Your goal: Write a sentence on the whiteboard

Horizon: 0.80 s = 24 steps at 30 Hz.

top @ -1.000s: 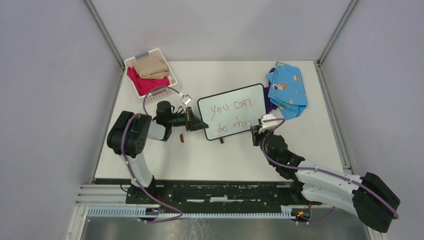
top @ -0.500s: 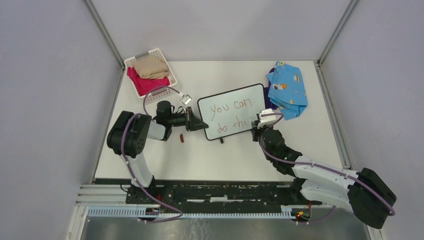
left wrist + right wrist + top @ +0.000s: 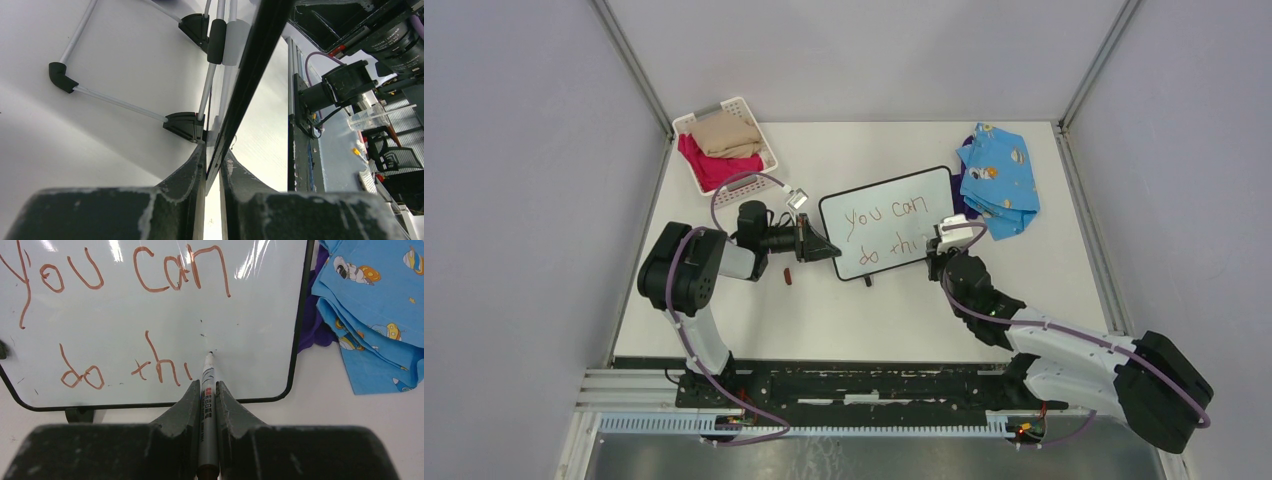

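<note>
Whiteboard (image 3: 150,305) edge sits clamped between the left fingers (image 3: 186,175); right fingers (image 3: 186,407) grip a marker (image 3: 208,385), tip against its face beside "do thi".

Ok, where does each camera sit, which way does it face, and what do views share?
Top external: above and behind, looking down at the table; both arms show.
Left wrist: on the left arm, seeing the whiteboard edge-on; left fingers clamp it.
Right wrist: on the right arm, facing the whiteboard head-on; right fingers hold a marker.
Shared: whiteboard in all; blue cloth in top and right wrist.
</note>
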Tool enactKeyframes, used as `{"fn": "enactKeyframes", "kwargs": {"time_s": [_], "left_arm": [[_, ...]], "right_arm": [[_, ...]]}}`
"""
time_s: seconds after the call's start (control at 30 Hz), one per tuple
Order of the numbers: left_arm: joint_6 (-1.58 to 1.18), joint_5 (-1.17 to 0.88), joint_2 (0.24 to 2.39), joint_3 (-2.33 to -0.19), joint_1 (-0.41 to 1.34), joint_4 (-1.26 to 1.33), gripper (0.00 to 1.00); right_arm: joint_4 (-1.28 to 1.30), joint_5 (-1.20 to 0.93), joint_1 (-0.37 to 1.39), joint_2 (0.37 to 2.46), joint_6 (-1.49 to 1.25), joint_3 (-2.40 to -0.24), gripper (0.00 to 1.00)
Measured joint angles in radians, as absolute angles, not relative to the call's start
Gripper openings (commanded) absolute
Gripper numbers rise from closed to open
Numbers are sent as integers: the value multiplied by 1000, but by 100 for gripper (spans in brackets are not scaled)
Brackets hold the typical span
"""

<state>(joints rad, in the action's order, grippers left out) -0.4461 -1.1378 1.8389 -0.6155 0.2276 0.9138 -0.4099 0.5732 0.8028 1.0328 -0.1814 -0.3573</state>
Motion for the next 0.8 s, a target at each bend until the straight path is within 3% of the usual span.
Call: {"fn": "enactKeyframes", "kwargs": {"time_s": [0.8], "left_arm": [[-444,-1137,1839,-624,231,894,2]], "right_arm": [[-396,548,803,1033,-206,-340,0]]}}
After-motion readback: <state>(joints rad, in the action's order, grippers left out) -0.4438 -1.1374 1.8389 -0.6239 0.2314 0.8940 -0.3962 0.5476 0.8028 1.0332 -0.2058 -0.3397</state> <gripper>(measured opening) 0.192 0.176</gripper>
